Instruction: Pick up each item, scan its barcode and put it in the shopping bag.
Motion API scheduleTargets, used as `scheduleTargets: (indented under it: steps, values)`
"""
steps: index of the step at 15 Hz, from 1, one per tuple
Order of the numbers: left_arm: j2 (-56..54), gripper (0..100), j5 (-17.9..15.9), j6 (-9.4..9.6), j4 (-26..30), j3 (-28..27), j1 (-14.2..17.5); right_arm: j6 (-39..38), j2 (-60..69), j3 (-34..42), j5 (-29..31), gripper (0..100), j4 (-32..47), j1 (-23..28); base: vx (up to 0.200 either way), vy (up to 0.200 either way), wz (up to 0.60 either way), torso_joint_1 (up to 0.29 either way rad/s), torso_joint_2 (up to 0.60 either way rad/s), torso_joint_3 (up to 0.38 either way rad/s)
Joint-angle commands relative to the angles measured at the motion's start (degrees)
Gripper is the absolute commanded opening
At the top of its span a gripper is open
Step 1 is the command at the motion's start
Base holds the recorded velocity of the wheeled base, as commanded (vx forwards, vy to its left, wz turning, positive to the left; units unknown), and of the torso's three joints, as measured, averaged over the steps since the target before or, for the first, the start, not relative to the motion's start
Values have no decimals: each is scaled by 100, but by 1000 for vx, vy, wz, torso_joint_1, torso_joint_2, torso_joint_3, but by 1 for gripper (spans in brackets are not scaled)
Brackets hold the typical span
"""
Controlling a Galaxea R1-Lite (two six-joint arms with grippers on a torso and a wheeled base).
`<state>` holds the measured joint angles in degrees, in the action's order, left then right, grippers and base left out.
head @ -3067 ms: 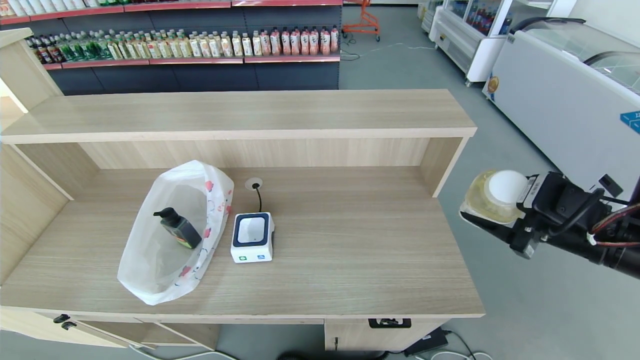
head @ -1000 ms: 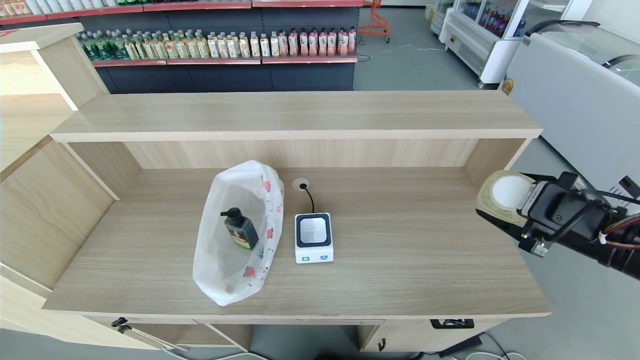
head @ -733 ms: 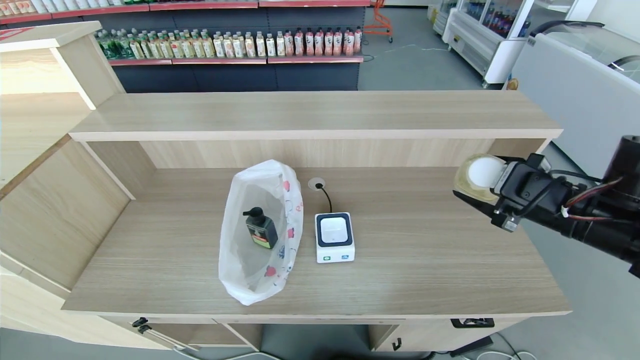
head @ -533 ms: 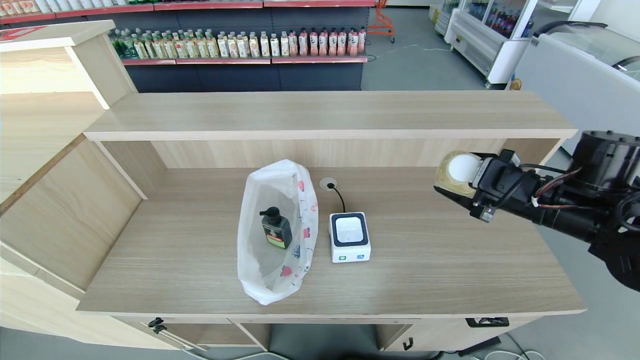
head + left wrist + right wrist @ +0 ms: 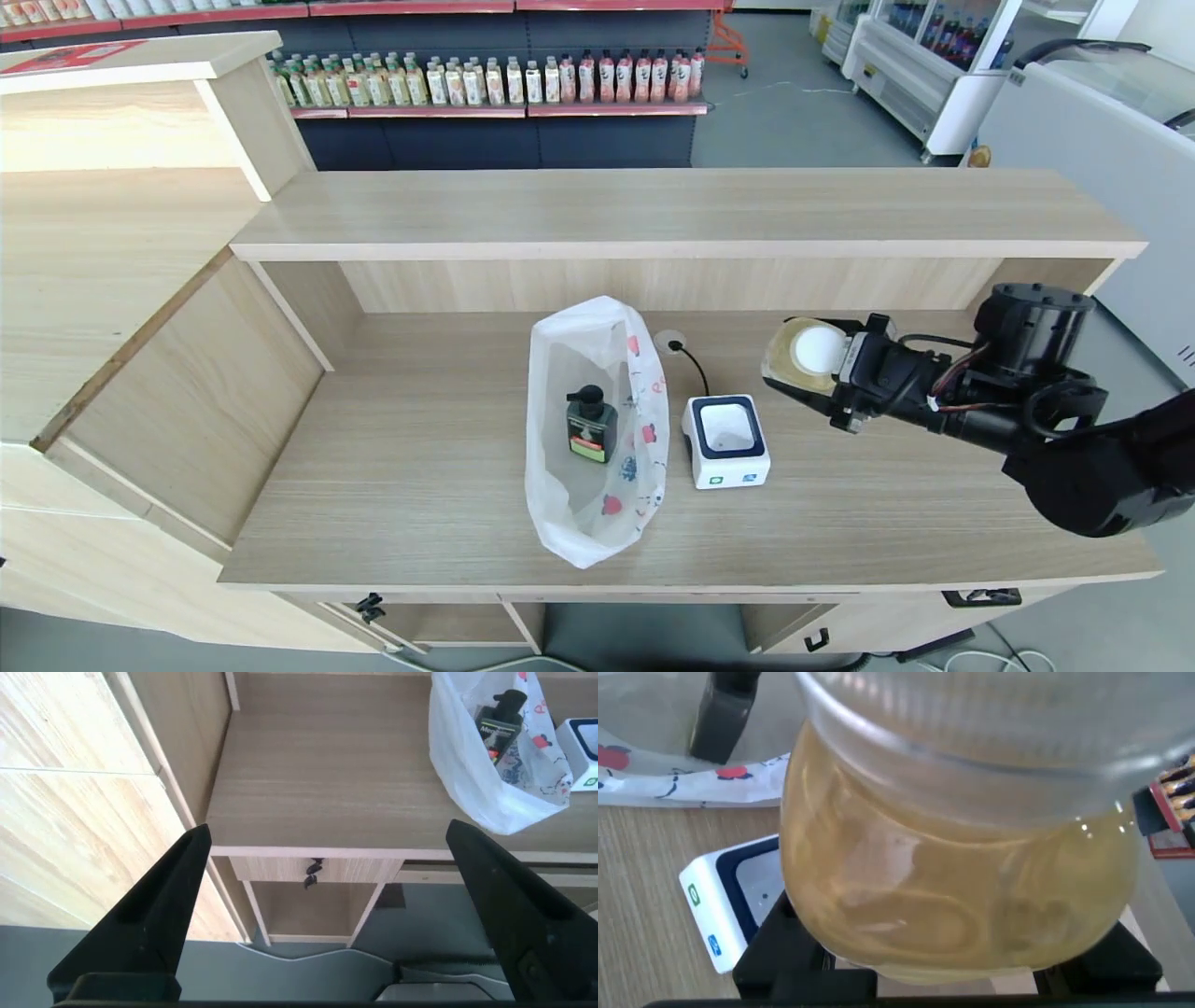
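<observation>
One pump bottle (image 5: pixel 591 429) already sits in the shopping bag (image 5: pixel 551 420), at nine o'clock from the scanner (image 5: pixel 725 441). The right gripper (image 5: pixel 822 373) is clamped on a yellowish jar (image 5: pixel 805 347), held above the counter (image 5: pixel 448 448) at the scanner's two o'clock. Scanning seems the step in hand: next, the jar's barcode must face the scanner window. The left gripper (image 5: pixel 329 831) hangs spread apart.

L gripper (image 5: pixel 329 831): both dark fingers (image 5: pixel 149 915) spread wide, nothing btwn them, held off the front edge of wood counter (image 5: pixel 327 775). White shopping bag (image 5: pixel 495 789) lies on counter w/ dark pump bottle (image 5: pixel 500 733) inside. Scanner (image 5: pixel 581 747) just beside bag. Small black latch (image 5: pixel 313 870) under counter edge.
</observation>
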<state>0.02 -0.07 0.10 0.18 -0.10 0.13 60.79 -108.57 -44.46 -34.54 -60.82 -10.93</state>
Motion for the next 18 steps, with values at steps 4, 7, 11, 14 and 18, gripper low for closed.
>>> scheduleTargets:
  steps: [4, 7, 11, 14, 18]
  values:
    - [-2, 100, -1, -1, -1, 1, 4, -15, -358, 183, -352, 0, -527, 276, 0, 0, 0, 0, 0, 0]
    - [-2, 100, -1, -1, -1, 1, 4, -94, -472, 315, -510, 0, -747, 487, 0, 0, 0, 0, 0, 0]
    - [-2, 100, -1, -1, -1, 1, 4, -375, -1008, 289, -545, 0, -1345, 513, 0, 0, 0, 0, 0, 0]
    - [-2, 100, -1, -1, -1, 1, 4, -885, -1676, 245, -633, 0, -2233, 505, 0, 0, 0, 0, 0, 0]
    - [-2, 100, -1, -1, -1, 1, 4, -982, -1940, 201, -660, 0, -2356, 469, 0, 0, 0, 0, 0, 0]
